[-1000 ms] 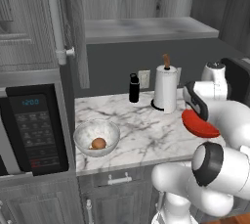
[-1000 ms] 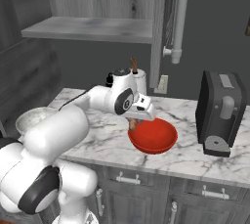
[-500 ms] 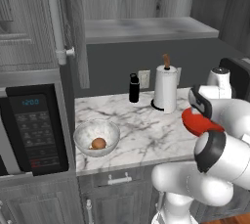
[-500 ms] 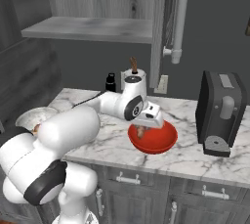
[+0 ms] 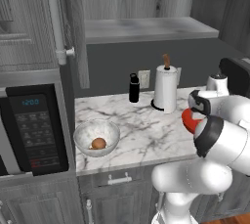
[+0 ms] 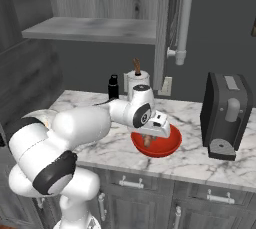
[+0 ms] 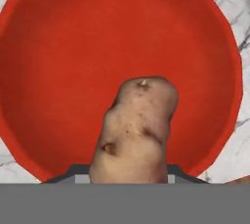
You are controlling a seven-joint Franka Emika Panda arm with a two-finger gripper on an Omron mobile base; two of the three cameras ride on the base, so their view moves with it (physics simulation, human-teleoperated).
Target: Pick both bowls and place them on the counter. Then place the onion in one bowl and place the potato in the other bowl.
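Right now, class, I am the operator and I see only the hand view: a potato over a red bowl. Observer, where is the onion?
Observer: The onion lies in the marbled bowl near the counter's left end, beside the microwave.
Operator: What stands beyond the red bowl?
Observer: Behind the red bowl, a paper towel roll and a black bottle stand near the wall.
Operator: Anything to its right?
Observer: A dark coffee machine stands on the counter right of it. The claw holds the potato over that bowl.
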